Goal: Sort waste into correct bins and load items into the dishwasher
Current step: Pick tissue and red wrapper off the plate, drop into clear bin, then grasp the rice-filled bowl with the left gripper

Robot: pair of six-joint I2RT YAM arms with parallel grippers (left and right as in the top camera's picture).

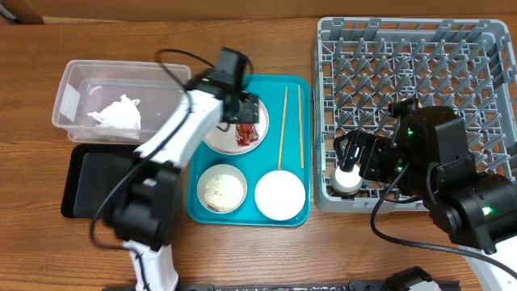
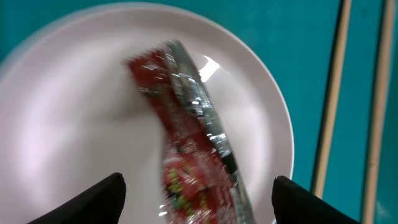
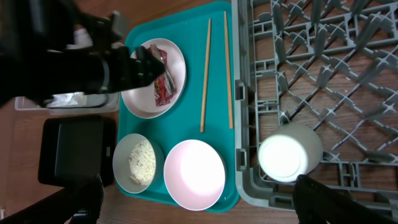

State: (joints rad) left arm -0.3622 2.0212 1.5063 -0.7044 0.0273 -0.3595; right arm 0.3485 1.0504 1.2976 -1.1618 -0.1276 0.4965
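Observation:
The red snack wrapper (image 2: 186, 143) lies on the pale pink plate (image 2: 74, 112) on the teal tray. My left gripper (image 2: 199, 199) is open just above the wrapper, a finger on each side; it is over the plate in the overhead view (image 1: 242, 109). The white napkin (image 1: 117, 113) lies in the clear tub (image 1: 73, 77). The black tray (image 1: 97, 182) is in front of the tub. My right gripper (image 1: 355, 158) is open and empty by the white cup (image 3: 290, 151), which stands in the front-left corner of the grey dishwasher rack (image 1: 412, 48). Two chopsticks (image 1: 283, 125) lie on the teal tray.
The teal tray (image 1: 266, 85) also holds the off-white bowl of rice (image 1: 220, 187) and the pale pink bowl (image 1: 279, 194) at its front. The rack's upright pegs fill the right side of the table. The left arm reaches across the black tray and the tub's corner.

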